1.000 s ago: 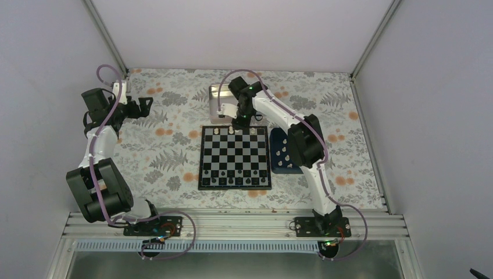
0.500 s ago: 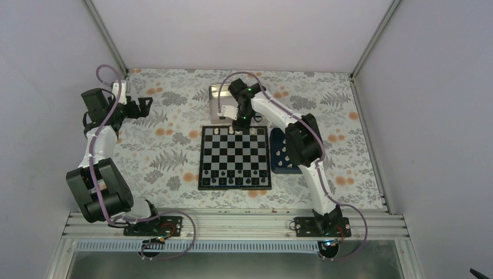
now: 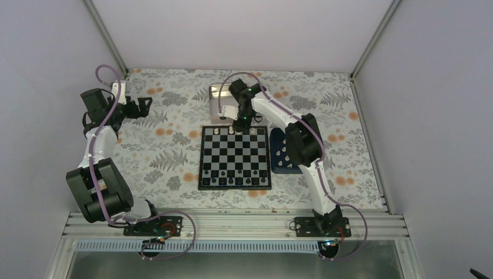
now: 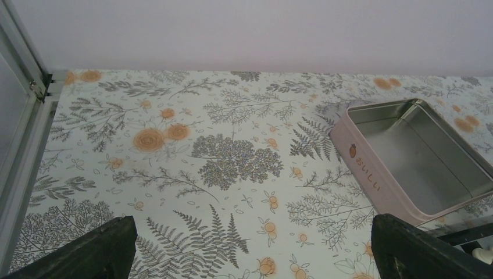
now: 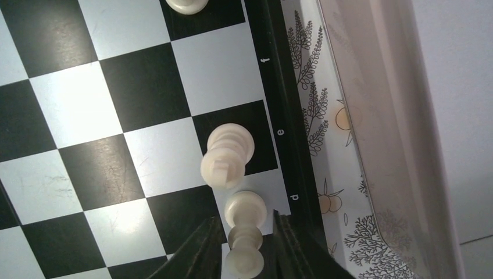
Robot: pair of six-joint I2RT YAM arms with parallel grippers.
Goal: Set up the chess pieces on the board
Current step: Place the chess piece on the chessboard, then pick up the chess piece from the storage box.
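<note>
The black-and-white chequered board (image 3: pixel 235 156) lies mid-table. My right gripper (image 3: pixel 240 124) hangs over its far edge. In the right wrist view a cream chess piece (image 5: pixel 245 257) stands on the board (image 5: pixel 116 163) at the edge square marked d. It sits between my right gripper's (image 5: pixel 246 222) dark fingers, with a thin gap on each side, so the jaws are open around it. A second cream piece (image 5: pixel 228 157) stands on the neighbouring square marked e, and a third (image 5: pixel 186 4) shows at the top edge. My left gripper (image 3: pixel 145 107) is far left, wide open (image 4: pixel 253 250) and empty.
A silver tin (image 3: pixel 220 96) with pink sides (image 4: pixel 418 157) sits just behind the board's far edge. A dark blue tray (image 3: pixel 282 152) holding more cream pieces lies right of the board, partly under the right arm. Small dark pieces (image 3: pixel 234 181) line the board's near row.
The right gripper's jaws have spread slightly away from the cream piece they were shut on. The left arm has not moved.
</note>
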